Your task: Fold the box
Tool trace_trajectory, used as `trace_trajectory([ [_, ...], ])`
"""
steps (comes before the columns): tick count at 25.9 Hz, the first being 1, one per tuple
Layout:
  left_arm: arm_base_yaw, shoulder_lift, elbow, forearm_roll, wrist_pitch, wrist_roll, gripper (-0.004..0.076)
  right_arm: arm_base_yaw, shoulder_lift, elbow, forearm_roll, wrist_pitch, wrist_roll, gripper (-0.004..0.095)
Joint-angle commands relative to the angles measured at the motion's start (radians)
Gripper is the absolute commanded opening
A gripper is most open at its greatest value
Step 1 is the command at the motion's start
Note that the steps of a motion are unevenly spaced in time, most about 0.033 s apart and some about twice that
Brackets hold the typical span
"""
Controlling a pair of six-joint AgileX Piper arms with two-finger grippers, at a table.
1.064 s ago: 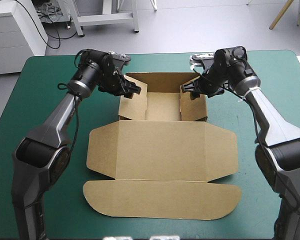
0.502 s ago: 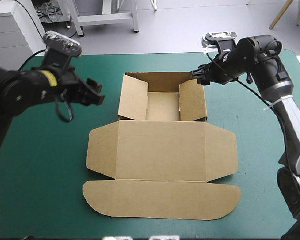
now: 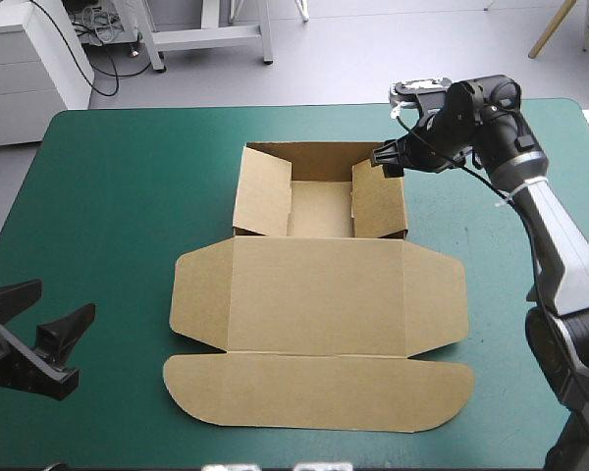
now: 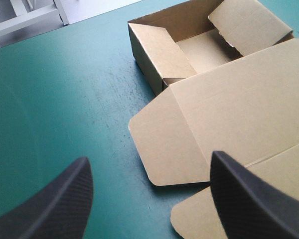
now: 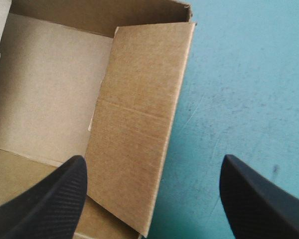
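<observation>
Brown board box lies mid-table on the teal-green cover. Tray is toward the far edge with its walls up. Lid lies flat toward the near edge, a flap at each side. Rounded tuck flap is closest to the robot.

Hidden or cut off:
- Left arm is out of the high view. Only the left gripper shows, over the cover at the near left corner, well apart from the tray and clear of the lid's left flap. Fingers spread wide, nothing between them.
- Left wrist view: left gripper looks across the lid's left flap toward the tray. One black finger covers part of the lid. The lid's right side and most of the tuck flap run out of the picture.
- Right gripper hangs at the tray's far right corner. From above its fingers merge with the dark wrist, so the spread is not readable there.
- Right wrist view settles it: right gripper is wide apart and empty. One finger is over the tray's inside, the other over bare cover outside. Contact with the board: cannot tell.
- Tray floor is partly covered by two inner flaps leaning in from the side walls. How their bases sit is not visible.

In the way: the tray's right wall and its inner flap run ahead between the right gripper's two fingers. The lid's left flap lies between the left gripper and the tray.
</observation>
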Motion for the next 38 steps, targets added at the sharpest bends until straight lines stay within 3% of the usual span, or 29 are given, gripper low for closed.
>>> trace_trajectory([
  [1, -0.009, -0.012, 0.016, -0.006, -0.03, -0.013, 0.0474, 0.001, 0.001, -0.029, 0.046, -0.035, -0.001, 0.07],
  [8, -0.009, -0.01, 0.076, -0.006, -0.021, 0.003, 0.0453, 0.001, 0.155, -0.029, 0.044, -0.035, 0.023, 0.0691],
  [10, -0.009, -0.01, 0.101, 0.015, -0.021, 0.015, 0.0452, 0.001, 0.19, -0.029, 0.048, -0.037, 0.028, 0.0647],
  [13, -0.009, -0.01, 0.13, 0.044, -0.019, 0.015, 0.0447, 0.001, 0.221, -0.029, 0.062, -0.043, 0.028, 0.0474],
  [14, -0.009, -0.01, 0.134, 0.041, -0.013, 0.015, 0.0447, 0.001, 0.23, -0.029, 0.064, -0.045, 0.028, 0.0365],
  [16, -0.009, -0.01, 0.143, 0.036, -0.005, 0.015, 0.0447, 0.001, 0.235, -0.029, 0.057, -0.057, 0.017, 0.001],
  [26, -0.009, -0.01, 0.151, 0.036, 0.005, 0.015, 0.0447, -0.057, 0.149, -0.029, -0.131, -0.038, -0.029, 0.0],
  [38, -0.009, -0.012, 0.151, 0.027, 0.046, 0.018, 0.0443, -0.341, 0.046, -0.029, -0.142, -0.036, -0.095, -0.0019],
])
